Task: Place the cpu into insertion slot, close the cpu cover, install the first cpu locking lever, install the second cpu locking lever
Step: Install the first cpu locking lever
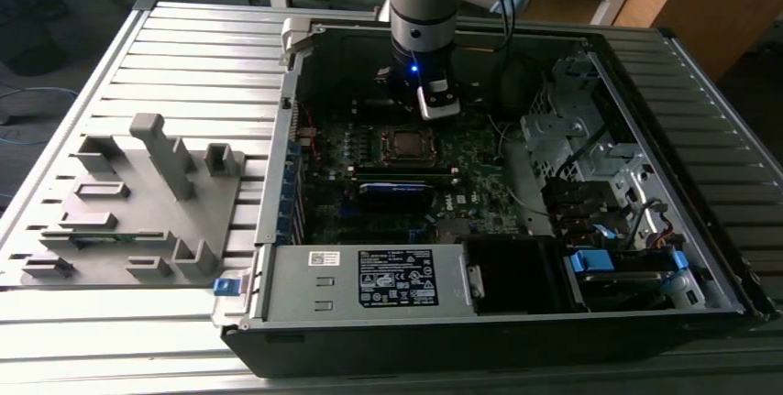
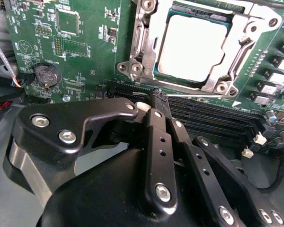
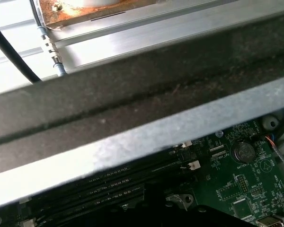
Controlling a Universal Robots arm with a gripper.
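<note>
Second wrist view: the gripper (image 2: 159, 98) has its 2 fingers pressed together, empty, tips just beside the memory slots (image 2: 213, 111) — the cpu (image 2: 191, 47) lies in the insertion slot (image 2: 132, 68), the cpu cover (image 2: 246, 35) down around it.

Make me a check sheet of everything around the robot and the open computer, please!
Surface: ribbed metal table carrying an open computer case.
Job's things: the cpu sits in the insertion slot; the cpu cover lies down around it.
Clutter: a grey fixture block on the table, at the exterior view's left.
Gripper: the gripper is shut and hangs over the motherboard, at the memory slots beside the socket.
Cables: red and black wires near the coin battery; a black cable outside the case.
Surroundings: wooden furniture behind the table.
</note>
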